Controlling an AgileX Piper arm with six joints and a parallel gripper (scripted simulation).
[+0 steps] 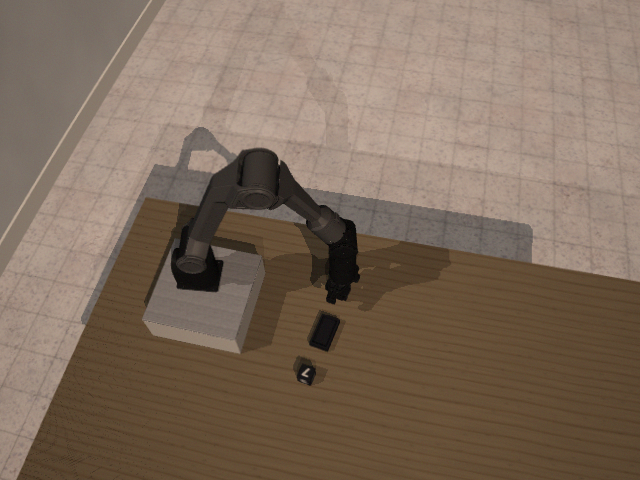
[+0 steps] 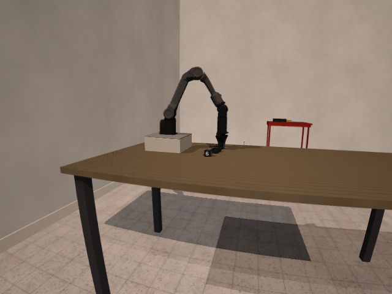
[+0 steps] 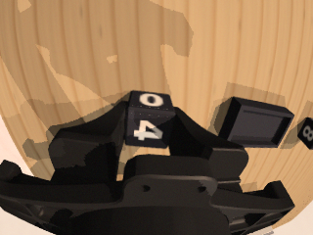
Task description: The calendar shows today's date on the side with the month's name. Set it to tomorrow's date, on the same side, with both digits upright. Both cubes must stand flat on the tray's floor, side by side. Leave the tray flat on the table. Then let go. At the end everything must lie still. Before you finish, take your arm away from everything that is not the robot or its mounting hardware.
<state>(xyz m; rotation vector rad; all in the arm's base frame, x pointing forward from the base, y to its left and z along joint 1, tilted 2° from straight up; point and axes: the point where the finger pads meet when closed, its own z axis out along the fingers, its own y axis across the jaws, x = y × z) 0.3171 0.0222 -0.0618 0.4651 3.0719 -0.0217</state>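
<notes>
Under the tool [image 1: 338,296] [image 2: 222,146] [image 3: 148,115], the wooden worktop [image 1: 439,361] [image 2: 221,171] [image 3: 220,29] stands on a tiled floor [image 1: 439,129] [image 2: 158,262]; a red table [image 2: 290,124] is well apart from it. Near the tool lies the flat tray [image 1: 324,332] [image 2: 216,150] [image 3: 254,124], both cubes outside: one [image 3: 149,119], showing 0 and 4, gripped between its fingers, the other cube [image 1: 306,374] [image 2: 207,153] [image 3: 307,132] beyond the tray.

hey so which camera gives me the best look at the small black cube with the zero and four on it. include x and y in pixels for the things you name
The wrist view: it shows the black cube with white digits [image 3: 149,118] close up, 0 and 4 readable, between the black gripper's [image 3: 148,122] [image 1: 337,298] [image 2: 222,147] fingers. In the top and exterior views I can't make it out at the gripper.
</notes>
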